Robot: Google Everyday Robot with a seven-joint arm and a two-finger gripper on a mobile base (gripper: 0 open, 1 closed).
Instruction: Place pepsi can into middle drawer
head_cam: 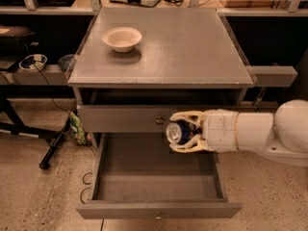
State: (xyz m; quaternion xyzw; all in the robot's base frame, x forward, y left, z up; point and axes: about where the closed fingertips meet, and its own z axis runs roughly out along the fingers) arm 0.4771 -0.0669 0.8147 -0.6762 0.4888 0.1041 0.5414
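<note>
Can [177, 132]: in the air, lying on its side with a silver end facing left, over the right rear of the open drawer [144, 179]. It sits just in front of the top drawer [120, 119], right of its knob [159, 121].

Fingers [185, 115]: pinching the can, one above it and one below.

Gripper [174, 132]: comes in from the right on the white arm [255, 131], level with the top drawer's front and above the tray.

Drawer: pulled wide out, its grey floor in plain view from where I stand.

Step in hand: as I judge it, carrying the can over the tray. The lowering is not yet done.

Doing it well: come a little forward and toward the middle of the tray, away from the top drawer's front and the right wall. Then go straight down. Let go only when the can is close to the floor.

Risk: lying on its side, the can will likely roll if dropped from height. The lower finger could catch the floor first.

Bowl [122, 38]: on the surface [192, 47], back left, well apart from all this.
</note>
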